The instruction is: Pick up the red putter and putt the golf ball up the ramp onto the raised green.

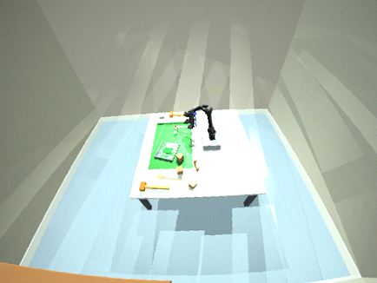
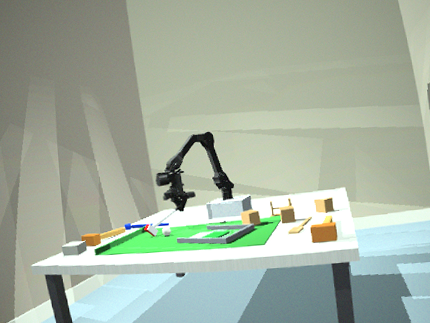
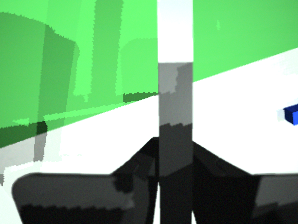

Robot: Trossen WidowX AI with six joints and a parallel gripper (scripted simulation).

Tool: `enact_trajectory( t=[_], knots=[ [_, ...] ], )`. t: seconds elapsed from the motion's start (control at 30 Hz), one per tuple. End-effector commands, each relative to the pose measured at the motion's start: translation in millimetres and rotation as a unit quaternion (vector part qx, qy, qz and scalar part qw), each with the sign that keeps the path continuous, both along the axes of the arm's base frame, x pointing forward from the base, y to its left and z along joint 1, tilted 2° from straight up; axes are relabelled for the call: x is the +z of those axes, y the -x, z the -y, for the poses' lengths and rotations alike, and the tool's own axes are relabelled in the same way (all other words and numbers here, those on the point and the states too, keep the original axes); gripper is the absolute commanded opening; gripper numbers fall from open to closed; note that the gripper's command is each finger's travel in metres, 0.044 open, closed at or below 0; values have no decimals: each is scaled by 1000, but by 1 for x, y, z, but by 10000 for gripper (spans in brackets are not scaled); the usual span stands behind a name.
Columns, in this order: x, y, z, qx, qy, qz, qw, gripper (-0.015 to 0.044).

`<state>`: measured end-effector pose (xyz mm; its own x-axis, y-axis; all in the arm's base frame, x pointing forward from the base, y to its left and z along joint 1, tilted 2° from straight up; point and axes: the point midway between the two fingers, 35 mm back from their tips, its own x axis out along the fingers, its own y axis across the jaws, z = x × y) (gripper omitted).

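My gripper (image 2: 181,208) (image 3: 169,143) is shut on the putter's pale shaft (image 3: 175,32) (image 2: 167,217), above the back edge of the green mat (image 1: 159,133) (image 2: 129,248). The shaft slants down to the red-and-white putter head (image 1: 176,127) (image 2: 150,231), which is low over the mat; whether it touches the mat is not clear. The white golf ball (image 1: 175,133) (image 2: 166,232) is on the mat, just right of the head in the exterior view. The grey-framed raised green (image 1: 168,150) (image 2: 216,234) is farther right there. The head and ball are out of the wrist view.
A blue item (image 2: 132,226) (image 3: 292,115) and an orange mallet (image 2: 91,239) lie left of the mat in the exterior view, near a grey block (image 2: 73,248). Wooden blocks (image 2: 251,218) (image 2: 287,215) (image 2: 324,205) and another mallet (image 1: 143,186) (image 2: 324,232) are to the right.
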<state>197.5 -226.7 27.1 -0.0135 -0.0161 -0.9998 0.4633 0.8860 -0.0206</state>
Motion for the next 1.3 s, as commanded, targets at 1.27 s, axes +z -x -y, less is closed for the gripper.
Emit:
enact_trajectory(
  t=[1.27],
  knots=[
    [53,-53,-110,17,-6,7,1000,0]
  ],
)
